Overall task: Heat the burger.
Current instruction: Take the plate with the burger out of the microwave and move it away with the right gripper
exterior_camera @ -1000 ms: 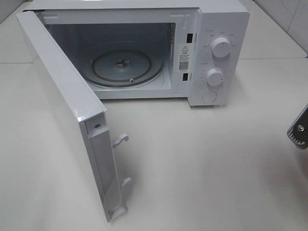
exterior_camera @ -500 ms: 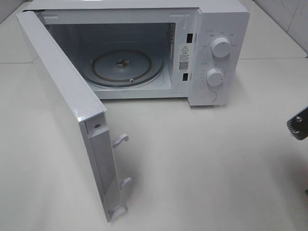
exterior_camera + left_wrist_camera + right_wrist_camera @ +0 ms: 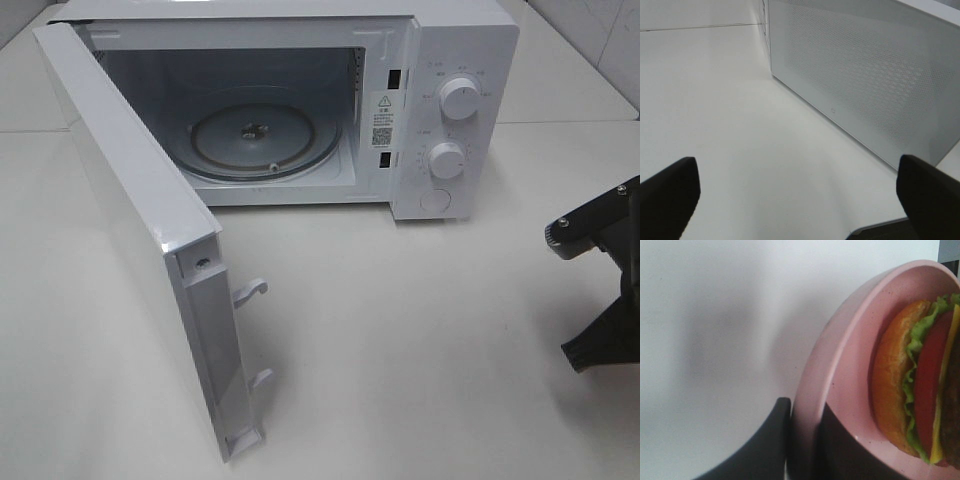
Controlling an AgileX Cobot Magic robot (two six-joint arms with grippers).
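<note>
The burger (image 3: 912, 390), with an orange-tan bun, green lettuce and a red layer, lies on a round pink plate (image 3: 840, 355) in the right wrist view. My right gripper (image 3: 805, 442) is shut on the plate's rim, one dark finger outside it and one inside. From the high camera only dark parts of the right arm (image 3: 605, 280) show at the right edge; plate and burger are out of that view. My left gripper (image 3: 800, 200) is open with nothing between its fingers, close to the outer face of the microwave door (image 3: 865, 75).
The white microwave (image 3: 450, 60) stands at the back with its door (image 3: 130, 220) swung wide toward the front left. Its glass turntable (image 3: 265, 140) is bare. Two knobs (image 3: 458, 98) sit on its right panel. Door latches (image 3: 250, 290) stick out.
The right arm has come further into the high view from the right edge, moving left and a little up in the picture. The microwave and its door have not moved.
</note>
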